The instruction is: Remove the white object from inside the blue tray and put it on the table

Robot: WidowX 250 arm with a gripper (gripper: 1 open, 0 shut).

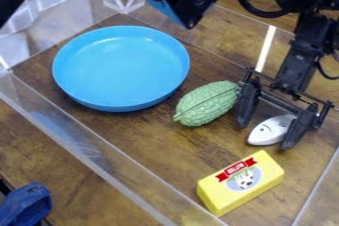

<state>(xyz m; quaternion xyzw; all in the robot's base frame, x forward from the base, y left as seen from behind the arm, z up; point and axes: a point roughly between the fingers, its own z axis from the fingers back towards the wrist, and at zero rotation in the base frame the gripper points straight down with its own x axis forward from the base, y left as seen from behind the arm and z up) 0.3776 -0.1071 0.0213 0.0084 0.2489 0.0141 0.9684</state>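
Note:
The white object [271,129] lies on the dark wood table [159,166], to the right of the blue tray [119,66]. It is a slim white piece with a tapered tip pointing left. The round, shallow tray has nothing inside it. My gripper [281,117] hangs just above the white object, open, with one dark finger on each side and not gripping it. The black arm rises from it toward the upper right.
A green textured oval object [208,103] lies between the tray and the gripper. A yellow box with a red and blue label [241,182] sits at the front right. A clear raised edge [79,136] runs along the table's front left. A blue plastic clamp [20,208] shows at the bottom left corner.

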